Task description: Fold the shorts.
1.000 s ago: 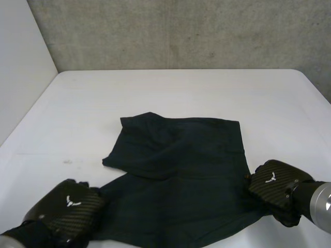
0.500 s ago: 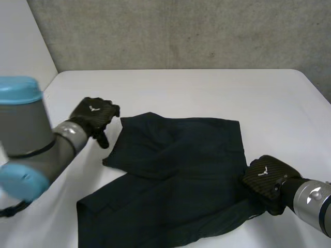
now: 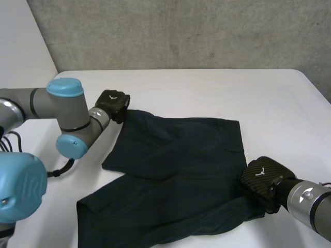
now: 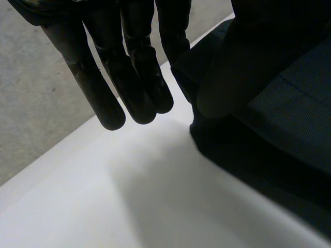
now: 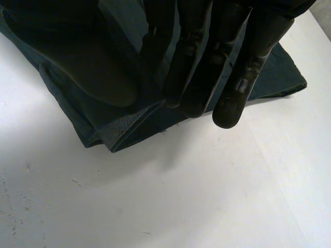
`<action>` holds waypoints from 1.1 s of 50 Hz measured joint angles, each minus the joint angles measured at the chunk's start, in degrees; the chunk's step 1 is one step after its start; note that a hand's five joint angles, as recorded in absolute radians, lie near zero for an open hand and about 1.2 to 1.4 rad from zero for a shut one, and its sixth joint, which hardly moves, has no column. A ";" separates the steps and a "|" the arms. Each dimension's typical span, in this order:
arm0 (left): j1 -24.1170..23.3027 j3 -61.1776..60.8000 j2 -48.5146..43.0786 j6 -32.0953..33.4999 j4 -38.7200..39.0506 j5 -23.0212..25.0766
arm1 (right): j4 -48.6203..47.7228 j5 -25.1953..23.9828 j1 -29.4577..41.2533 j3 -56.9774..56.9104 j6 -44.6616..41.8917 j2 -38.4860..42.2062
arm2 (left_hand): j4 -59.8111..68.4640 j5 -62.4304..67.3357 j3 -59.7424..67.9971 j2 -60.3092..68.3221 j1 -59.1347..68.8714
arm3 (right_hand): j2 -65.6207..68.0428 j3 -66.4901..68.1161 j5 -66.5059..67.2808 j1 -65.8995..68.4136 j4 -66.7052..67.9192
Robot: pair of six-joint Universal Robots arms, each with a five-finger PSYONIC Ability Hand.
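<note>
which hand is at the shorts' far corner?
The left hand, at the far left corner of the shorts; the right hand sits on their near right edge.

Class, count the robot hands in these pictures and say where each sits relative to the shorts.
2. The left hand is at the far left corner of the shorts; the right hand is at their right edge, toward the near side. None appears hidden.
</note>
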 measured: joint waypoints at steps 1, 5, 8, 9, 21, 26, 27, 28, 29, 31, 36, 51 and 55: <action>0.08 1.54 -0.94 0.14 -0.12 -0.43 | -0.07 0.00 -0.04 0.01 0.00 0.01 | 0.17 0.00 0.21 0.22 0.00 | 0.00 0.00 0.00 0.00 0.00; 0.32 7.14 -4.24 1.24 -0.30 -1.99 | -0.46 0.03 -0.03 0.03 0.02 0.00 | 0.18 0.00 0.25 0.30 0.00 | 0.00 0.00 0.00 0.00 0.00; 0.39 10.61 -6.36 2.64 -0.25 -2.84 | -0.84 0.05 0.06 0.08 0.06 0.00 | 0.18 0.00 0.25 0.30 0.00 | 0.00 0.00 0.00 0.00 0.00; 0.37 12.51 -7.54 3.62 -0.20 -3.31 | -1.00 0.06 0.11 0.11 0.12 -0.01 | 0.18 0.00 0.25 0.30 0.00 | 0.00 0.00 0.00 0.00 0.00; -0.39 18.64 -13.84 13.58 1.01 -7.24 | -2.69 0.05 0.39 0.11 3.78 -0.10 | -49.78 -46.23 -48.89 -49.77 -50.36 | 0.00 0.00 0.00 0.00 0.00; -1.53 14.03 -11.42 16.08 1.17 -7.79 | -4.13 0.20 0.40 -0.18 5.48 -0.17 | -56.01 -52.39 -54.97 -55.65 -53.56 | 0.00 0.00 0.00 0.00 0.00; -1.80 12.44 -10.12 16.43 1.09 -7.95 | -4.36 0.22 0.39 -0.24 5.84 -0.18 | -56.01 -52.39 -54.97 -55.65 -53.56 | 0.00 0.00 0.00 0.00 0.00; -1.98 11.35 -9.14 16.62 1.03 -8.07 | -4.52 0.23 0.40 -0.29 6.11 -0.19 | -56.01 -52.40 -54.97 -55.65 -53.56 | 0.00 0.00 0.00 0.00 0.00; -2.24 9.46 -7.31 16.85 0.91 -8.28 | -4.76 0.24 0.40 -0.38 6.64 -0.20 | -56.01 -52.40 -54.97 -55.65 -53.56 | 0.00 0.00 0.00 0.00 0.00; -2.42 5.18 -3.05 16.75 0.52 -8.87 | -4.97 0.21 0.41 -0.61 7.55 -0.21 | -56.01 -52.40 -54.97 -55.65 -53.57 | 0.00 0.00 0.00 0.00 0.00; -2.38 -8.49 11.25 14.72 -0.34 -10.59 | -5.50 0.21 0.54 -1.44 10.34 -0.08 | -56.01 -52.40 -54.97 -55.65 -53.49 | 0.00 0.00 0.00 0.00 0.00; -4.67 -54.94 51.06 -6.84 -11.22 -11.89 | -10.38 5.41 3.47 -8.62 22.66 8.58 | -56.00 -52.40 -54.94 -55.55 -53.35 | 0.00 0.00 0.00 0.00 0.00; -7.16 -60.99 53.64 -10.38 -15.20 -11.92 | -11.53 7.01 4.25 -9.29 22.84 9.49 | -55.90 -52.37 -54.85 -55.54 -53.35 | 0.00 0.00 0.01 0.00 0.00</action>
